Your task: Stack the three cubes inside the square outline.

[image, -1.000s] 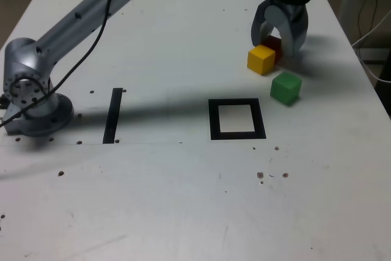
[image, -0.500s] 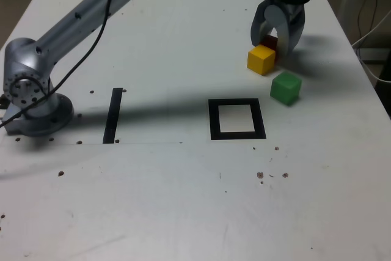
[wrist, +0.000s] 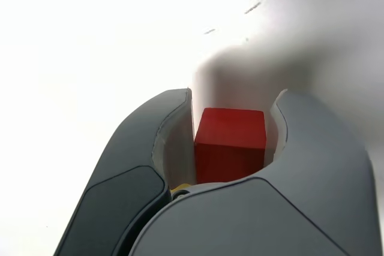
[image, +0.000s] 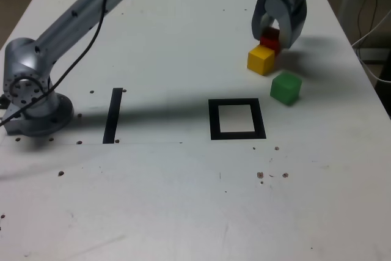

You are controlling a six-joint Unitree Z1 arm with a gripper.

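The red cube (image: 269,40) was clamped between the jaws of the gripper (image: 274,36), which had been brought down from above at the table's (image: 183,200) two o'clock corner in the exterior view. In the wrist view the same cube (wrist: 230,143) was seen squeezed between the two grey fingers (wrist: 318,148), its side faces pressed flat against them; a grip across parallel faces was judged to have been chosen so that the cube would not twist when carried.

The yellow cube (image: 261,59) sat just beside the red one, at its seven o'clock, too close for a gap to be made out. The green cube (image: 286,87) lay apart, at five o'clock from the yellow one. Both rested on the table, outside the outline (image: 236,118).

The outline was seen near the table's centre, at seven o'clock from the cubes, its white middle bare. The red cube was judged to be meant as the base of the stack. A straight lift was judged necessary first, so that the yellow neighbour would not be dragged along.
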